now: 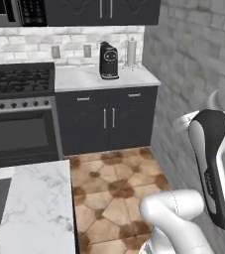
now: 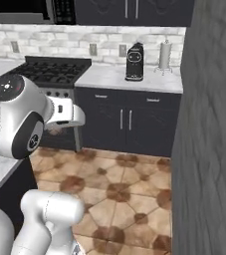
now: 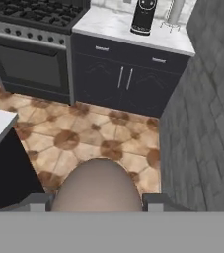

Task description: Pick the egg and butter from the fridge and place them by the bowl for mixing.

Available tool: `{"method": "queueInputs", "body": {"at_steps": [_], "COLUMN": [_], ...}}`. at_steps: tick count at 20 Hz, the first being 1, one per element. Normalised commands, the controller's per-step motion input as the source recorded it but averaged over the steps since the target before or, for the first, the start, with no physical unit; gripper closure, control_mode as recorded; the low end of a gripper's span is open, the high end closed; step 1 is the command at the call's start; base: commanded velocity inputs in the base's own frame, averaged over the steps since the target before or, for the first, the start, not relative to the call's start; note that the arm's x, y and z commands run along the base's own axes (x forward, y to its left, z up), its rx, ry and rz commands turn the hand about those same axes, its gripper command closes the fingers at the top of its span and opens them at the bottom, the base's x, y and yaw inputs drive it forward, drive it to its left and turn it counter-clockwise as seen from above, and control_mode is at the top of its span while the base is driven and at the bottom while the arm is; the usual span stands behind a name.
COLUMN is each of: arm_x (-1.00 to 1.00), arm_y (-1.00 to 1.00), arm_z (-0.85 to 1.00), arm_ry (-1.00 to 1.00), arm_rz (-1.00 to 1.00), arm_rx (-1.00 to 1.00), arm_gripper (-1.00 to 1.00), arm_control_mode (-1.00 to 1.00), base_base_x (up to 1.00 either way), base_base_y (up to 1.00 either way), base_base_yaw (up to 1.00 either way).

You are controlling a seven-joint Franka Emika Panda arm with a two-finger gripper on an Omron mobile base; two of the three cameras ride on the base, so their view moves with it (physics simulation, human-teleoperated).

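Note:
In the hand view the egg, rounded and greyish-brown, sits between my two dark fingertips at the bottom of the picture. My gripper is shut on it, high above the tiled floor. The right base view has the white hand held out in front of the stove, and the arm's big joint at the left. The butter and the bowl are out of view.
A stove with an oven stands at the left. Beside it, dark cabinets carry a counter with a black coffee machine and a paper towel holder. A marble island corner lies near left; a tall grey wall rises at right.

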Motion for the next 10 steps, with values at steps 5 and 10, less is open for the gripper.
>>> {"method": "queueInputs", "body": {"at_steps": [5, 10], "arm_x": [0.0, 0.0], "arm_y": [0.0, 0.0], "arm_z": [0.0, 0.0], "arm_ry": [0.0, 0.0], "arm_rz": [0.0, 0.0], "arm_rx": [0.0, 0.0], "arm_gripper": [1.0, 1.0], "arm_control_mode": [1.0, 1.0], "base_base_x": [1.0, 1.0], "base_base_y": [0.0, 0.0], "base_base_yaw": [0.11, 0.12]}}
